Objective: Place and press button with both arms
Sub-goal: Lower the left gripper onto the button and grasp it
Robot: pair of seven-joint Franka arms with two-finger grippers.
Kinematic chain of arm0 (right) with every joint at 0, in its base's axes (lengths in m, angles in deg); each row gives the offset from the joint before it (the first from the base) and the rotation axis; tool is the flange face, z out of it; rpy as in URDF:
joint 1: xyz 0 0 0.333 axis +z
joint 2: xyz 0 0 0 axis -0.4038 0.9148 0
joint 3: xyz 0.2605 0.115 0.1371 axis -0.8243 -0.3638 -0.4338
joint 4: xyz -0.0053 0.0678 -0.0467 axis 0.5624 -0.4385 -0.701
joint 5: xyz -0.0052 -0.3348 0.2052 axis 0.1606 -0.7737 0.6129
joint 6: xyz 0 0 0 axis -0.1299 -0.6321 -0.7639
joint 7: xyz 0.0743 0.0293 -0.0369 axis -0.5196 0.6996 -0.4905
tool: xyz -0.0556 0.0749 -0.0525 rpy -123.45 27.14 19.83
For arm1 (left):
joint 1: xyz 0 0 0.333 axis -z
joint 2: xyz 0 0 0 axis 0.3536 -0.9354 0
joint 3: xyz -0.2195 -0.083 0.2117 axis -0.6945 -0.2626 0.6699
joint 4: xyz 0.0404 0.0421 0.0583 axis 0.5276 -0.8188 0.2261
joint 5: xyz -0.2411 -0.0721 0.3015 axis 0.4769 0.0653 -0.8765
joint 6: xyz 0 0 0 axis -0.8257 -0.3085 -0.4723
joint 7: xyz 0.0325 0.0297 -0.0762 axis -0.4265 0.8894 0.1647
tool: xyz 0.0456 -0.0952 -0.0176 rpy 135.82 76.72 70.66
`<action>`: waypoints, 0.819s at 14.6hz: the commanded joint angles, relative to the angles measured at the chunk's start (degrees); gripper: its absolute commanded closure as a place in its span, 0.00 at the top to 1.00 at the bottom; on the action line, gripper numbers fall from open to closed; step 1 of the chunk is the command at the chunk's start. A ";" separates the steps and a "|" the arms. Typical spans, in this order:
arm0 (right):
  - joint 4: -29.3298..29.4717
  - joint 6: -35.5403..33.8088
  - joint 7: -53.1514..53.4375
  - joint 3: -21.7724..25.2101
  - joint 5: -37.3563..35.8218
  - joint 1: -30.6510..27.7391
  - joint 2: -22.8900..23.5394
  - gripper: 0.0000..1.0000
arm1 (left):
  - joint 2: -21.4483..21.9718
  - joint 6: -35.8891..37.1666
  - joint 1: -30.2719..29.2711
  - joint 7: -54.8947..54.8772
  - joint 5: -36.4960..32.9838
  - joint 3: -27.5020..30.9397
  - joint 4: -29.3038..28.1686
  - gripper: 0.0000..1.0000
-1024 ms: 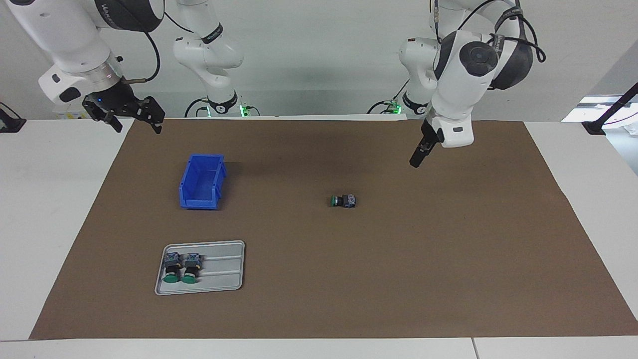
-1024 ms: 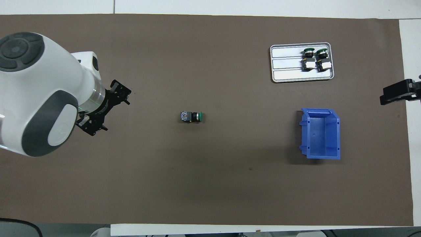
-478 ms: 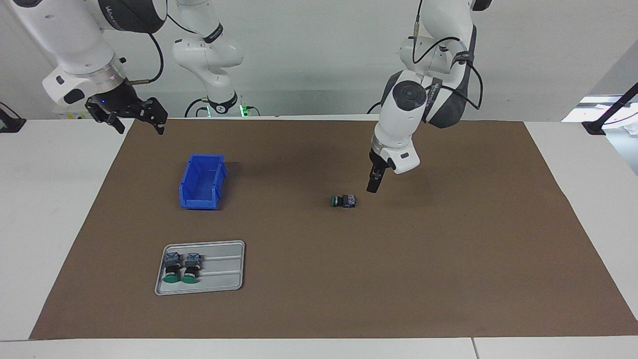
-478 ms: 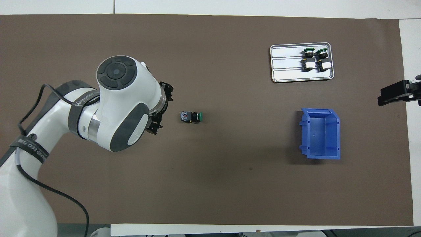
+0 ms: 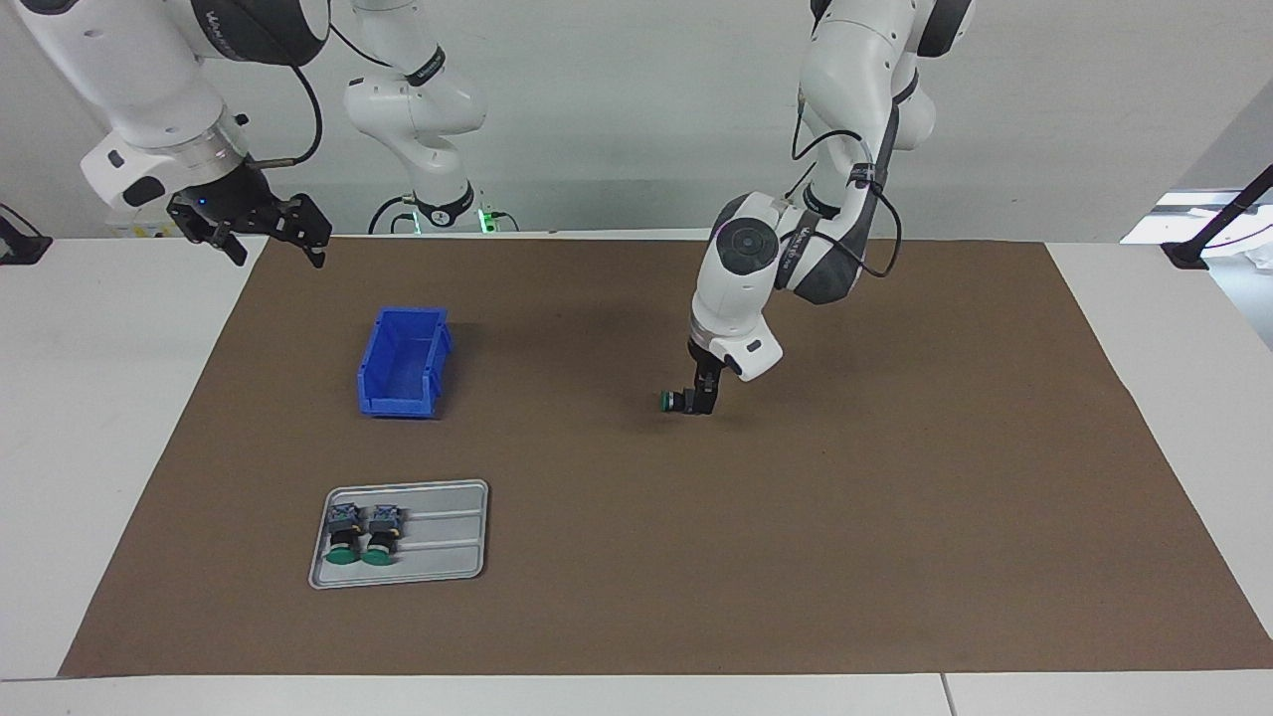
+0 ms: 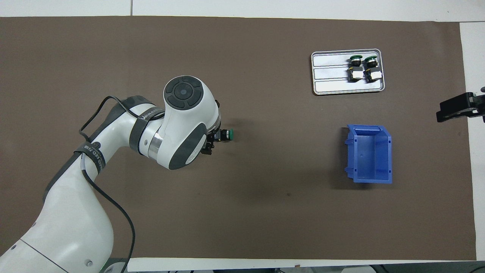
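Note:
One button (image 5: 672, 401) lies on its side in the middle of the brown mat, its green cap toward the right arm's end. My left gripper (image 5: 708, 400) is coming down just above the button's grey-blue body, which it covers; only the cap and collar show. In the overhead view the left wrist hides the gripper (image 6: 211, 141), and the button's cap (image 6: 228, 134) sticks out beside it. My right gripper (image 5: 276, 257) is open and empty and waits in the air over the mat's edge at the right arm's end; it also shows in the overhead view (image 6: 456, 109).
A blue bin (image 5: 403, 363) stands open on the mat toward the right arm's end. Farther from the robots, a grey metal tray (image 5: 448, 547) holds two more buttons (image 5: 346, 537) (image 5: 380, 537) side by side.
My left arm has swung from its own end toward the middle of the mat and is coming down toward the button. The button, the bin and the tray have not moved. The right arm stays put.

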 commanded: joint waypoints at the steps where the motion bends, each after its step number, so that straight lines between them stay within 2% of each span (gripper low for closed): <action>1: -1.42 -0.06 -0.85 0.07 0.26 -0.05 -1.38 1.00 | -3.27 -1.32 1.86 2.95 -1.26 0.92 2.85 1.00; 3: -1.42 -0.06 -0.85 0.07 0.26 -0.05 -1.38 1.00 | -5.73 -1.41 2.39 4.09 -1.35 0.92 4.08 1.00; 6: -1.42 -0.06 -0.85 0.07 0.26 -0.05 -1.38 1.00 | -6.01 -2.72 3.01 4.53 -2.05 1.00 3.83 0.99; 8: -1.42 -0.06 -0.85 0.07 0.26 -0.05 -1.38 1.00 | -6.01 -3.52 2.83 4.53 -2.14 1.00 3.12 0.88; 9: -1.42 -0.06 -0.85 0.07 0.26 -0.05 -1.38 1.00 | -6.01 -3.08 2.92 4.62 -2.05 1.00 3.29 0.75; 12: -1.42 -0.06 -0.85 0.07 0.26 -0.05 -1.38 1.00 | -6.00 -3.16 3.09 4.62 -2.05 1.00 2.86 0.62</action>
